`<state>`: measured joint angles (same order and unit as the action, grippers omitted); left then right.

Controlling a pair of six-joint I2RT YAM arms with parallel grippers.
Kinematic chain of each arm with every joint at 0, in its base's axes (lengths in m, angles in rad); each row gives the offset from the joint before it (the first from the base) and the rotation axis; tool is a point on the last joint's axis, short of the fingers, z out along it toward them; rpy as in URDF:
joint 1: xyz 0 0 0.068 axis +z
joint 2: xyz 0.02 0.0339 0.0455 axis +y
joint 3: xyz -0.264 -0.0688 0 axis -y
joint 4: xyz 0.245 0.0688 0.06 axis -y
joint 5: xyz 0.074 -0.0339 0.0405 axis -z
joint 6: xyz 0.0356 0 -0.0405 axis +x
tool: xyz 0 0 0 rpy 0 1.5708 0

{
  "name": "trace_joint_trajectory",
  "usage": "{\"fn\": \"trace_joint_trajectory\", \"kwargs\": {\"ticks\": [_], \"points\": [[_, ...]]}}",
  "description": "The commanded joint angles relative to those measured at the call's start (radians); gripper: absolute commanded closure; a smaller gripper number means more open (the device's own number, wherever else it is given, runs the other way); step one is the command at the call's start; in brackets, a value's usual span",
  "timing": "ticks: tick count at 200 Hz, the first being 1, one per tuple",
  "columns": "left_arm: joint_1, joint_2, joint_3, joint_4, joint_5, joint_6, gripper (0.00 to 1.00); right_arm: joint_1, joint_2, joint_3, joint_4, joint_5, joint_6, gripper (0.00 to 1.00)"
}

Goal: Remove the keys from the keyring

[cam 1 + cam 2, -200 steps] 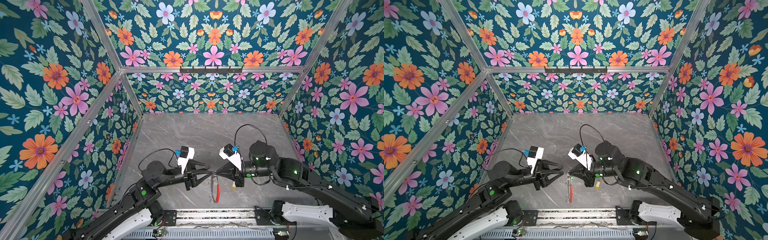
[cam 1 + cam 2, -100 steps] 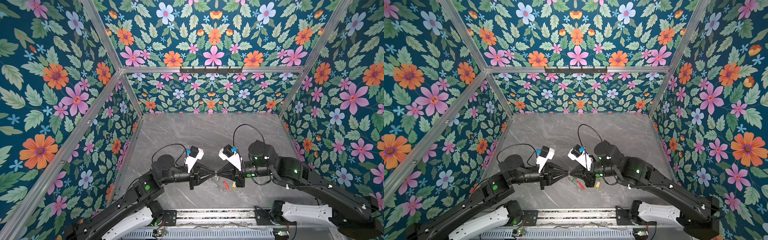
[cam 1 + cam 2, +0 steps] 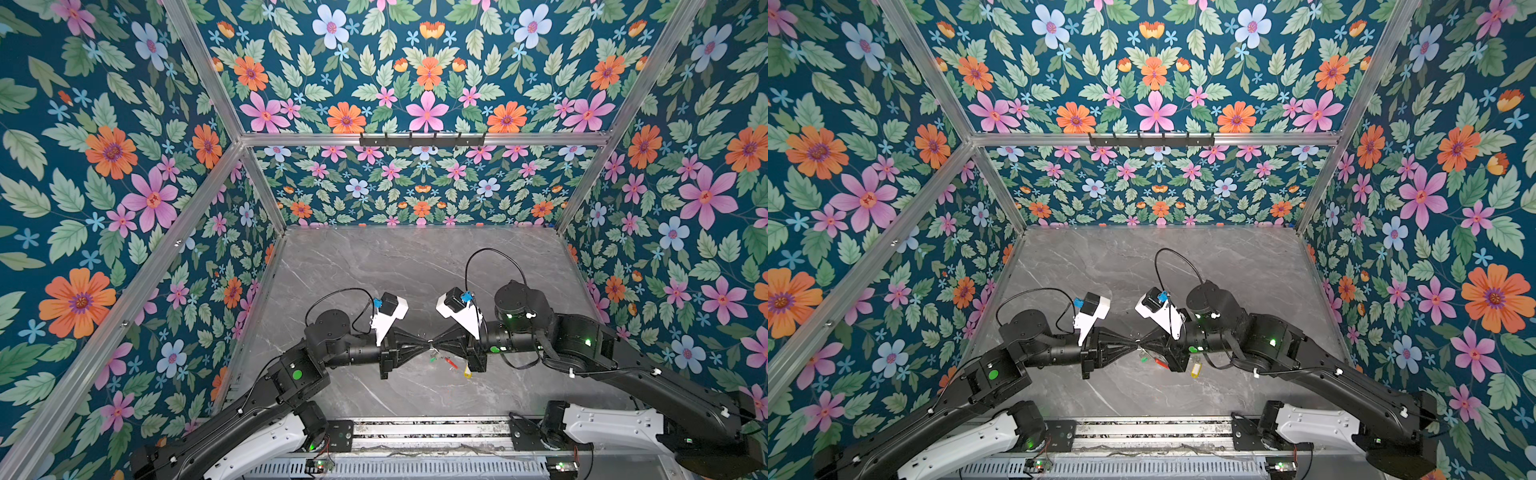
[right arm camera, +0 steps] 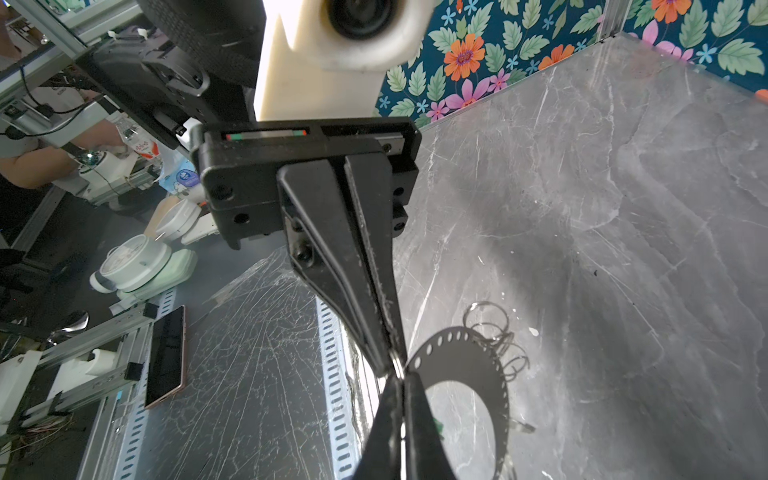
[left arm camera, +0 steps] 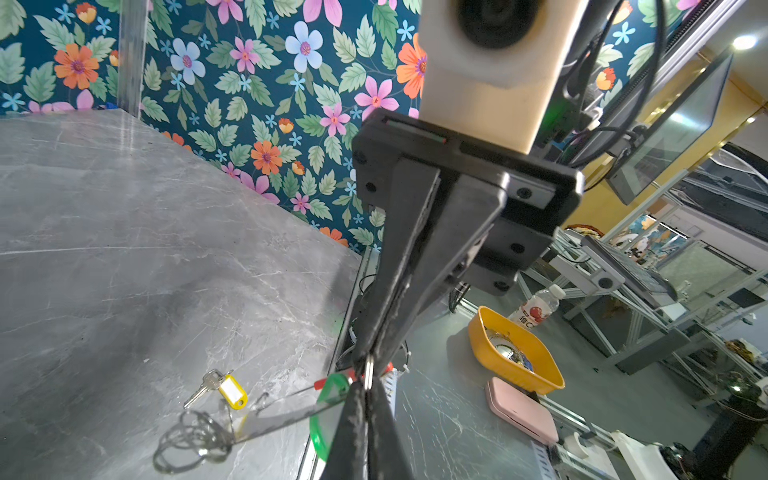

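1. The left arm [image 3: 291,374] has swung in. A second ago it stood close beside the keyring [image 4: 469,357]; now it meets the right arm [image 3: 582,345] nose to nose at the keyring, above the table [image 3: 415,270].
2. The left claw [image 3: 426,343] was spread a second ago. It is now pressed together at the keyring's rim, tip against tip with the right claw [image 3: 435,343], which has stayed pinched on that same rim. I cannot tell whether the left claw nips the flat metal or a small wire loop there.
3. The keyring hung edge-down from the right claw, its red sleeve [image 3: 451,363] pointing at the table. Now both claws carry it in the air and it lies flatter, with its wire loops [image 4: 494,328] on the arc away from the pinch.
4. The green tag [image 5: 332,380] hangs at the pinch and looks to be still on the keyring; its key is hidden. The yellow-tagged key [image 5: 233,395] lies on the table below the keyring, apart from it, where it lay before. It looks already off.
5. My judgement is that the two-handed hold is set, the task is about half done, and the green tag's loop must next be worked off the rim.
6. Flowered walls [image 3: 415,83] on an aluminium frame [image 3: 291,139] stand around the keyring on three sides.
7. The table is grey and marbled, with a slotted rail [image 3: 415,432] along the front edge.
8. Past that rail from the keyring sit a yellow bowl [image 5: 515,353], a pink case [image 5: 521,409] and a bottle [image 5: 540,305].
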<state>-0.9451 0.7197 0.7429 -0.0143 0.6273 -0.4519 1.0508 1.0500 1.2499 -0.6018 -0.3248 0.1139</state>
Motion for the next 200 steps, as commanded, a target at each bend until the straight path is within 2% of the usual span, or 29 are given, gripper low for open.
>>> {"fn": "trace_joint_trajectory", "kwargs": {"ticks": [1, 8, 17, 34, 55, 103, 163, 176, 200], "points": [[0.000, -0.011, -0.008, 0.067, -0.105, -0.023, 1.00, 0.002, -0.033, -0.031, 0.093, 0.077, 0.022, 0.66], [0.000, -0.018, -0.010, 0.062, -0.147, -0.024, 1.00, 0.002, -0.054, -0.057, 0.126, 0.093, 0.028, 0.55], [0.000, -0.027, -0.019, 0.063, -0.195, -0.025, 1.00, 0.004, -0.078, -0.093, 0.166, 0.110, 0.038, 0.48], [0.000, -0.050, -0.038, 0.075, -0.267, -0.025, 1.00, 0.023, -0.110, -0.153, 0.226, 0.131, 0.041, 0.41], [0.000, -0.064, -0.053, 0.111, -0.288, -0.033, 1.00, 0.044, -0.119, -0.221, 0.285, 0.179, 0.035, 0.36], [0.002, -0.066, -0.048, 0.118, -0.298, -0.037, 1.00, 0.046, -0.084, -0.281, 0.336, 0.234, 0.034, 0.37], [-0.001, -0.069, -0.048, 0.143, -0.285, -0.062, 1.00, 0.057, -0.020, -0.264, 0.341, 0.303, 0.008, 0.41], [0.000, -0.069, -0.048, 0.140, -0.289, -0.065, 1.00, 0.058, -0.011, -0.258, 0.341, 0.306, 0.003, 0.46], [-0.001, -0.075, -0.044, 0.118, -0.306, -0.064, 1.00, 0.060, -0.007, -0.249, 0.331, 0.318, -0.004, 0.60]]}}
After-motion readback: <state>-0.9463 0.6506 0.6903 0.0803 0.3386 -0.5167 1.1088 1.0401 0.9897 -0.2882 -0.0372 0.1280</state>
